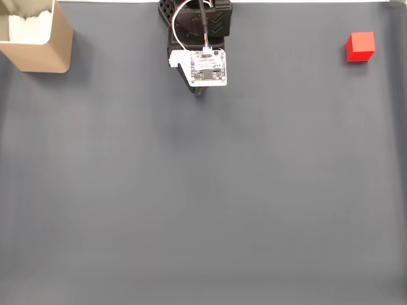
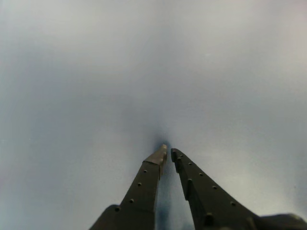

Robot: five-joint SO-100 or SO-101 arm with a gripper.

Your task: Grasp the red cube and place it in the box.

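The red cube (image 1: 360, 46) sits on the grey mat at the far right, near the top edge of the fixed view. The tan box (image 1: 38, 35) with white padding stands in the top left corner. Between them, at the top centre, my arm folds over itself, and my gripper (image 1: 201, 93) points down at the mat below a white circuit board. In the wrist view my gripper (image 2: 169, 151) is shut, its two dark fingers meeting at the tips with nothing between them, over bare mat.
The grey mat (image 1: 203, 190) covers the whole table in the fixed view. A white strip of the mat's far edge (image 1: 305, 2) runs along the top.
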